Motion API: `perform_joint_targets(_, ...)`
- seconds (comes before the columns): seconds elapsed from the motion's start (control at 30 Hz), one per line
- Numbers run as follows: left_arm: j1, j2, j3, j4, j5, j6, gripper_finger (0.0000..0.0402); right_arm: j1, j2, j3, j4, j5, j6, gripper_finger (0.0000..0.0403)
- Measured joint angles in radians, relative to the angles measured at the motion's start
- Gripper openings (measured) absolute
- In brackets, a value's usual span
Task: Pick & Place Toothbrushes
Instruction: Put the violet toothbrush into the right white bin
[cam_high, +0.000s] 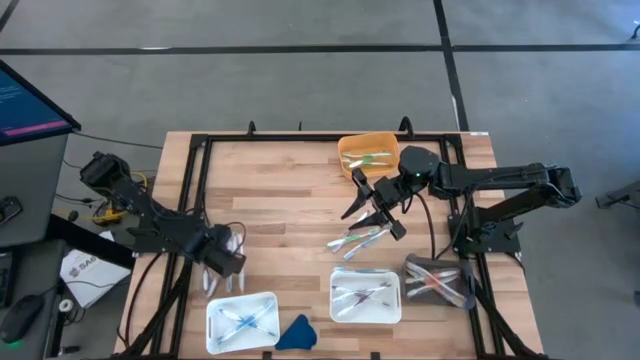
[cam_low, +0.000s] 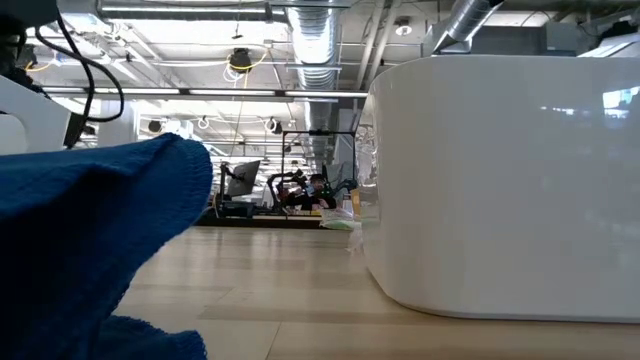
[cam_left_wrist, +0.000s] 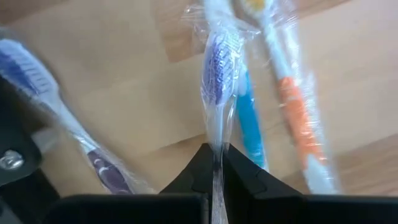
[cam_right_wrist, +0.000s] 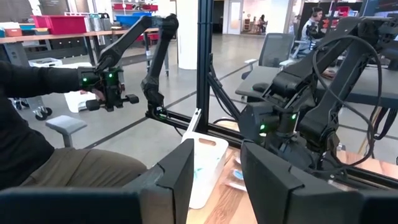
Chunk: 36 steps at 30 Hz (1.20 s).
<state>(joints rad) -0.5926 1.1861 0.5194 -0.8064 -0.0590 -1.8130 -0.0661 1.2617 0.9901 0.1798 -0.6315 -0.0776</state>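
Several toothbrushes in clear wrap lie on the wooden table under my left gripper (cam_high: 228, 268), which points down and is shut on one with a blue-purple head (cam_left_wrist: 217, 65). Beside it lie a blue one (cam_left_wrist: 250, 121), an orange one (cam_left_wrist: 300, 118) and a purple one (cam_left_wrist: 43, 87). More toothbrushes lie in a loose pile (cam_high: 360, 238) at mid-table, in two white trays (cam_high: 241, 322) (cam_high: 366, 295) and in an orange bin (cam_high: 368, 155). My right gripper (cam_high: 372, 212) hovers level over the pile, open and empty (cam_right_wrist: 217, 180). My left gripper pinches the wrapped toothbrush just behind its head (cam_left_wrist: 216, 146) between its two fingertips (cam_left_wrist: 198, 171). The fingers come from above, pointing down, and lie across the brush. Whether the brush is clear of the table cannot be told.
A blue cloth lump (cam_high: 297, 333) lies at the near edge between the two white trays and fills the low view's left (cam_low: 90, 230). A dark clear container (cam_high: 440, 280) holding toothbrushes sits at the right. A black frame (cam_high: 200, 180) borders the table.
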Motion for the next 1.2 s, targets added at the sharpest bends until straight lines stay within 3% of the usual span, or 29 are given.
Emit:
perform_joint_targets(0.77, 0.000, -0.034, 0.016, -0.006, -0.103, 0.078, 0.0005, 0.000, 0.000, 0.000, -0.108, 0.000, 0.034, 0.0124)
perform_joint_targets(1.2, 0.000, -0.034, 0.192, -0.012, -0.385, 0.284, 0.0005, 0.020, -0.059, -0.001, -0.230, 0.000, 0.012, 0.0124)
